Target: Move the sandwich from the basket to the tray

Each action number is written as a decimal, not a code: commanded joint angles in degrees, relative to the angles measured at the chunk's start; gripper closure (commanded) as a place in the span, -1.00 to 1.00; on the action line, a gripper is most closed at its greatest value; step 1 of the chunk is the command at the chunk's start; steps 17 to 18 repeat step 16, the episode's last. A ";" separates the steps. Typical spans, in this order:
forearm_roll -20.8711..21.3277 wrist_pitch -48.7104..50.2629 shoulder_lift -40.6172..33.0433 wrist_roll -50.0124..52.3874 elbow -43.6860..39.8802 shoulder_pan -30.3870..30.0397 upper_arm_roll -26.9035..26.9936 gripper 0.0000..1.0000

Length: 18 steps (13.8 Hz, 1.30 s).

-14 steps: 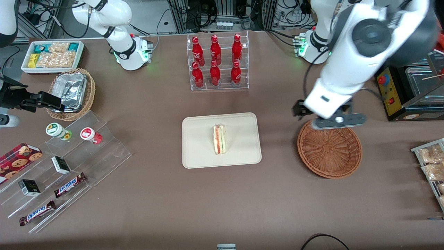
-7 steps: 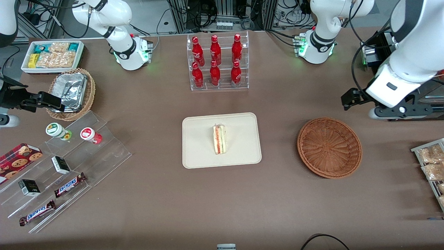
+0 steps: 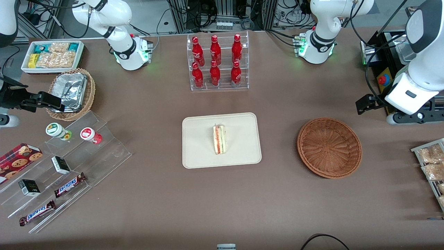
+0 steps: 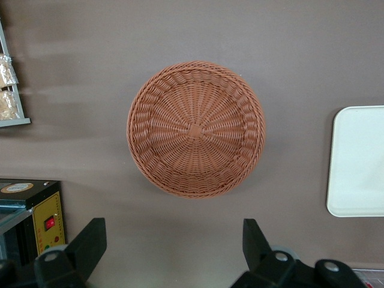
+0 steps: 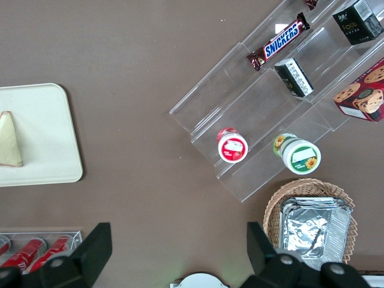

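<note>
The sandwich (image 3: pixel 219 139), a white wedge with red and green filling, lies on the cream tray (image 3: pixel 201 149) in the middle of the table. It also shows in the right wrist view (image 5: pixel 10 140) on the tray (image 5: pixel 45 138). The reddish-brown woven basket (image 3: pixel 329 147) is empty and stands beside the tray toward the working arm's end. My left gripper (image 3: pixel 414 117) hangs high near the table's end, apart from the basket and farther from the front camera. In the left wrist view the gripper (image 4: pixel 173 246) is open and empty, with the basket (image 4: pixel 195 129) and a tray edge (image 4: pixel 360 162) below.
A clear rack of red bottles (image 3: pixel 218 62) stands farther back than the tray. A black-and-yellow box with a red button (image 3: pixel 385 83) and a wire rack of snack packets (image 3: pixel 432 163) sit at the working arm's end. A stepped acrylic stand (image 3: pixel 69 166) sits at the parked arm's end.
My left gripper has moved from over the basket's rim out toward the working arm's end of the table. The sandwich, tray and basket have not moved.
</note>
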State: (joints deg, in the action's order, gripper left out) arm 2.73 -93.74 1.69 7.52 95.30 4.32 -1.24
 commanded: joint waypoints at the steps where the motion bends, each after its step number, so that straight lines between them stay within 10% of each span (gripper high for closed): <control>1: -0.53 -1.53 -2.30 -0.93 2.78 -0.90 -0.78 -1.00; 18: -1.85 5.85 -5.55 -2.60 -2.05 -1.07 1.68 -1.00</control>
